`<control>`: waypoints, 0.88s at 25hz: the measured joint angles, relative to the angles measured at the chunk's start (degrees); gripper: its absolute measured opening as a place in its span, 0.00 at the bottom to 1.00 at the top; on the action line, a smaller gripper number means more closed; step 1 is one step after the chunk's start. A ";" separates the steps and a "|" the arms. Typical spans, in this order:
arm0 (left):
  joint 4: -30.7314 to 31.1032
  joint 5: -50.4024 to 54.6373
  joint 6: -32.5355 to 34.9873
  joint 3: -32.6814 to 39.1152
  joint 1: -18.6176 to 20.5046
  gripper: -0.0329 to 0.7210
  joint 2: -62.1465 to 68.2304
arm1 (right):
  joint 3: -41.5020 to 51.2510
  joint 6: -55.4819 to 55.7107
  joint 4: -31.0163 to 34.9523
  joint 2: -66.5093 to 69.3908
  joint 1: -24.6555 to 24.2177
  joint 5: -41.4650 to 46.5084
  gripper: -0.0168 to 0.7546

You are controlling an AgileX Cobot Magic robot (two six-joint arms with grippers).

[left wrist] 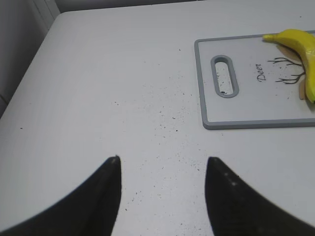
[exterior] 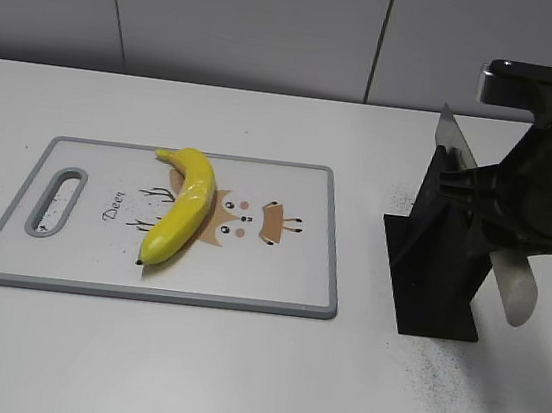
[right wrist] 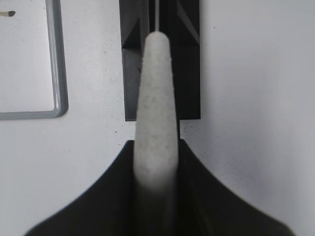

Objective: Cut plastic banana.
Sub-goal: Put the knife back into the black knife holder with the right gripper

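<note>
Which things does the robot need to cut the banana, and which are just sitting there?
Needed:
plastic banana
knife, clamped in the right gripper
cutting board, under the banana

Just there:
knife stand
left gripper, open over bare table

Ahead of the left hand (left wrist: 162, 189), whose fingers stand apart, bare tabletop (left wrist: 123, 88) runs free to the far edge; the cutting board (left wrist: 209, 123) lies ahead to its right, with the plastic banana (left wrist: 300, 42) on it. The right hand (right wrist: 157, 177) is closed around the knife handle (right wrist: 156, 108), and the black knife stand (right wrist: 135, 59) sits straight ahead, blocking that way. To its left the tabletop is free up to the board's rim; its right side is bare.
</note>
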 joint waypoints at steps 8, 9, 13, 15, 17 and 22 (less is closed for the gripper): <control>0.00 -0.05 0.00 0.00 0.00 0.72 0.00 | 0.00 0.06 0.00 0.00 0.00 -0.23 0.27; 0.00 -0.05 0.00 0.00 0.00 0.72 0.00 | 0.00 0.06 -0.06 0.00 0.00 -0.36 0.32; 0.00 -0.05 0.00 0.00 0.00 0.72 0.00 | 0.00 0.02 -0.08 0.00 0.00 -1.00 0.54; 0.00 -0.05 0.00 0.00 0.00 0.72 0.00 | 0.00 0.02 -0.08 0.00 0.00 -1.29 0.64; 0.00 -0.05 0.00 0.00 0.00 0.72 0.00 | 0.00 0.02 -0.08 0.00 0.00 -1.47 0.72; 0.00 -0.05 0.00 0.00 0.00 0.72 0.00 | -0.39 -0.69 -1.01 -0.04 0.00 -1.47 0.78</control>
